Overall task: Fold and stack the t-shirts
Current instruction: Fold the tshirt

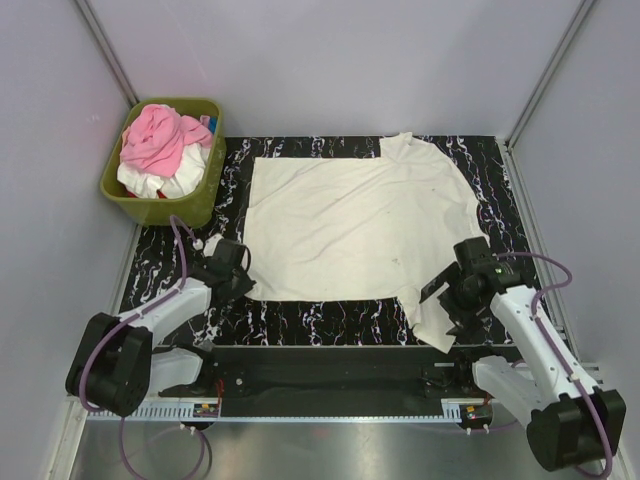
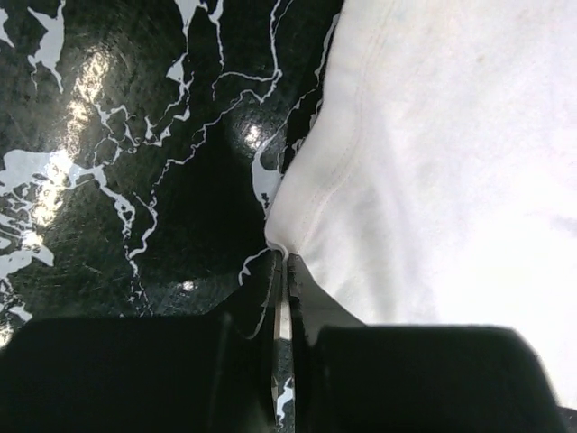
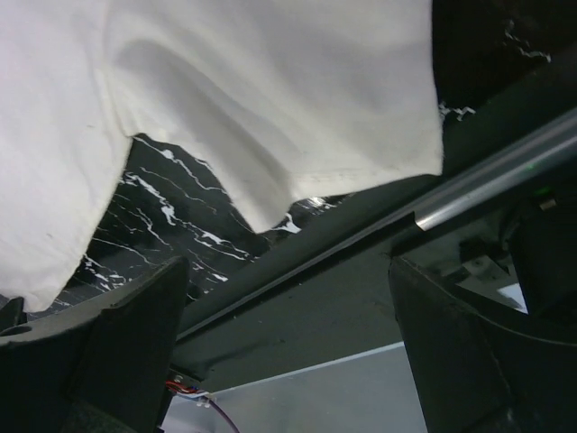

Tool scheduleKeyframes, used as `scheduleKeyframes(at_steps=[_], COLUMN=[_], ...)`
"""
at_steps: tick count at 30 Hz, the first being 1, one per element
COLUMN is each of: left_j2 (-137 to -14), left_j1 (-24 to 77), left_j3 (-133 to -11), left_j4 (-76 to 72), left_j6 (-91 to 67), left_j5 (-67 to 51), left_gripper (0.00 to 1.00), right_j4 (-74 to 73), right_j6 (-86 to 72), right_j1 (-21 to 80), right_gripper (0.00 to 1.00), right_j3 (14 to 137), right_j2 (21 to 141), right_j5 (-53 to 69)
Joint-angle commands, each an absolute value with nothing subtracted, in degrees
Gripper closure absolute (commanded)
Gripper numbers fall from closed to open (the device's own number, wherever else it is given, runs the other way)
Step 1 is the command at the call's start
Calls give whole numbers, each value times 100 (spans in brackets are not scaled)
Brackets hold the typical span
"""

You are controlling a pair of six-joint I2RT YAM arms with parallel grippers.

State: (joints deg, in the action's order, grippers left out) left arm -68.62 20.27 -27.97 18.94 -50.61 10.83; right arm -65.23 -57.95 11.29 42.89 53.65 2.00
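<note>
1. The shirt (image 1: 350,225), off-white, is spread flat at the middle of the black marbled bench (image 1: 300,320), with its hem side toward 9 o'clock and its neck side toward 3 o'clock.
2. One sleeve (image 1: 400,145) is seen at the shirt's 1 o'clock. The other sleeve (image 1: 435,325) is at 5 o'clock and is draped over the bench's near edge.
3. The left hand (image 1: 240,262) is placed at the shirt's 7 o'clock corner, low on the bench.
4. In the left wrist view the left hand (image 2: 285,271) is seen closed, with the corner of the shirt (image 2: 433,180) pinched between its fingers. Bare bench (image 2: 135,180) is seen at 9 o'clock of the grip.
5. The right hand (image 1: 447,292) is placed at the shirt's 5 o'clock, just beside the draped sleeve. Contact cannot be told.
6. In the right wrist view the right hand (image 3: 288,307) is seen open, fingers spread wide, nothing held. The shirt (image 3: 225,108) is seen ahead of the fingers, its edge lying on the bench (image 3: 162,225).
7. A metal rail (image 3: 505,176) is seen at 3 o'clock in that view.
8. A green bin (image 1: 205,195) is set at the bench's 10 o'clock corner, well apart from the shirt.
9. The bin is filled with a pink cloth (image 1: 160,135) piled on a white cloth (image 1: 170,185).
</note>
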Motion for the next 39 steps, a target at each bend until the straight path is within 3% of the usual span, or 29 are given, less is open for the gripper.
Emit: scheduleKeyframes(at_steps=[1,4,8,9,12,21,28,31,33,36,39], left_j2=[-6838,-6689,-6609,-6601,-6618,-6557,-6601,-6583,-6557,-6565,-6583], left_j1=[2004,1995,1986,1986,1986,1986,1995,1986,1986,1986,1986], left_j3=[-2505,-2373,-2303,-2303,-2312,-2267,-2303,-2285,-2268,-2267,-2303], left_j4=[1767,1653,1582,1573,1556,1503,1512,1503,1494,1485,1520], left_j6=[-5071,-5106,-5115,-5098,-5089,-5098,-5098,-5106,-5107,-5115,-5089], left_j5=[1283,1309,1318,1310,1309,1310,1354,1345,1318,1318,1283], left_gripper=[96,97,98,98,98,99,99,100,100,100,100], right_j4=[-7040,-6936,-6469,-6425,-6153,-5056,-4992,-4974,-4992,-4966,-4957], right_j6=[-6216,-6512,-6364,-6320,-6433,-6698,-6627,-6171,-5934,-5731,-5599], right_j1=[1116,1116,1116,1116,1108,880,800,774,773,773,773], right_gripper=[0,3,10,17,25,28,32,50,75,99,100], right_j3=[4000,3886,3815,3771,3499,3025,3603,3954,4112,4131,4009], right_j2=[4940,4702,5367,5535,5976,6661,7627,8040,8199,8209,8025], right_j5=[306,360,667,798,1072,729,370,63,26,-193,-132])
